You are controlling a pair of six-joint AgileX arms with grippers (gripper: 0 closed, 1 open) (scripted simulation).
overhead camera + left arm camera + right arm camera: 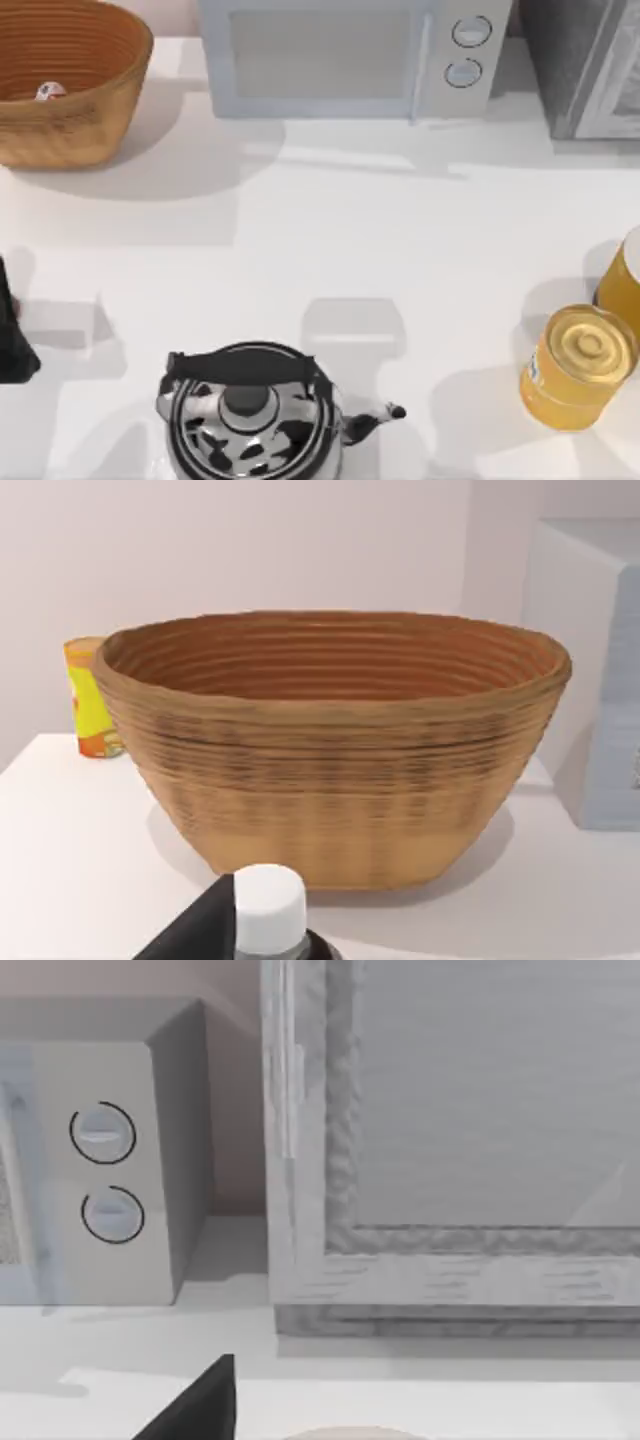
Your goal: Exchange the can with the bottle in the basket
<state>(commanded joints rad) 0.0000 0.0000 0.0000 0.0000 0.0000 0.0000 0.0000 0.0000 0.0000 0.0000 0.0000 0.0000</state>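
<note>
The round wicker basket (85, 130) stands at the table's far left corner, and in the left wrist view the basket (330, 780) is straight ahead. The can (50, 92), tiny and white with red marks, lies inside it, showing just over the front rim. My left gripper (12, 340) is at the table's left edge, nearer me than the basket. In the left wrist view the bottle (268, 912) shows its white cap right against the dark left gripper (190, 938); its body is hidden. A dark part of my right gripper (195, 1405) faces the back appliances.
A microwave (350, 55) and a grey appliance (590, 65) line the back. A black-and-white kettle (245, 415) stands at the front middle. Two yellow-orange jars (578, 368) sit at the right edge. A yellow container (90, 700) stands behind the basket.
</note>
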